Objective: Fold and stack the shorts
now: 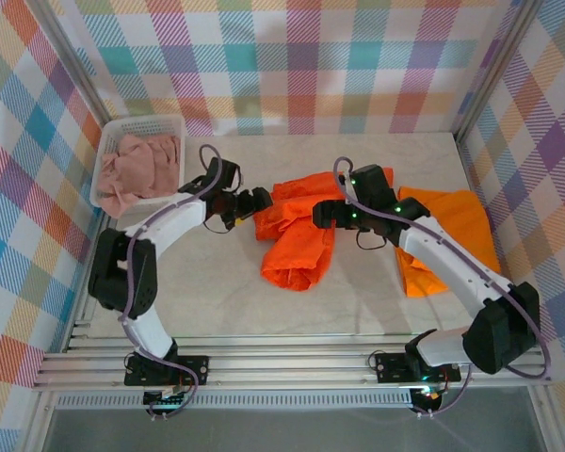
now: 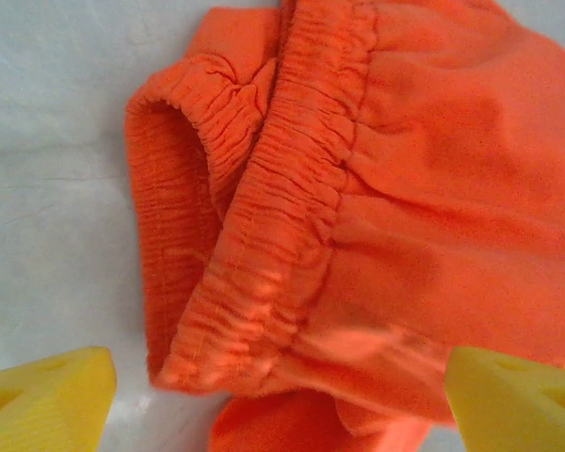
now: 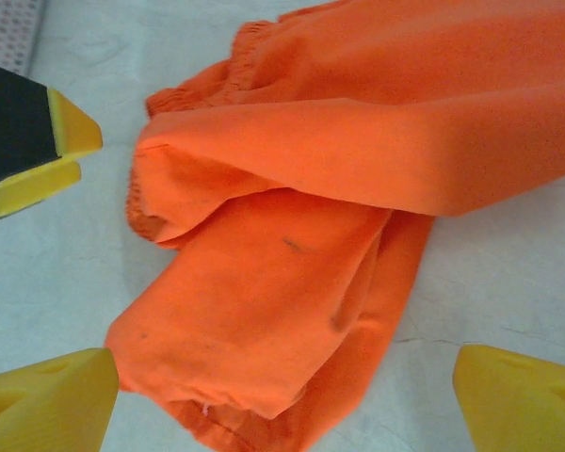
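You are at the very start of the fold on the crumpled orange shorts (image 1: pixel 297 240), which lie bunched in the middle of the table (image 1: pixel 217 301), between the 2 arms. Nothing is gripped yet: the left gripper (image 2: pixel 281 388) hangs with its fingers wide apart over the gathered waistband (image 2: pixel 301 188), and the right gripper (image 3: pixel 284 377) hovers just as open over the loose leg end on the other side of the heap. In the right wrist view the cloth is doubled over itself in at least 2 layers, so I judge the step in hand to be spreading this pair flat, not folding it yet. The next move calls for each hand to come down and pinch 1 edge only, the left on the elastic rim and the right on the outer fold of the leg. Both should then draw apart so the fabric opens out. Watch that a finger does not catch 2 layers at once, or the twist will be dragged along with it. The second orange shorts (image 1: pixel 452 226) lie already folded at the right, partly under the right arm, and look like the place to stack onto. The pink shorts (image 1: pixel 141 165) sit heaped in the white basket (image 1: pixel 102 179) at the far left, so 1 more pair is to come.
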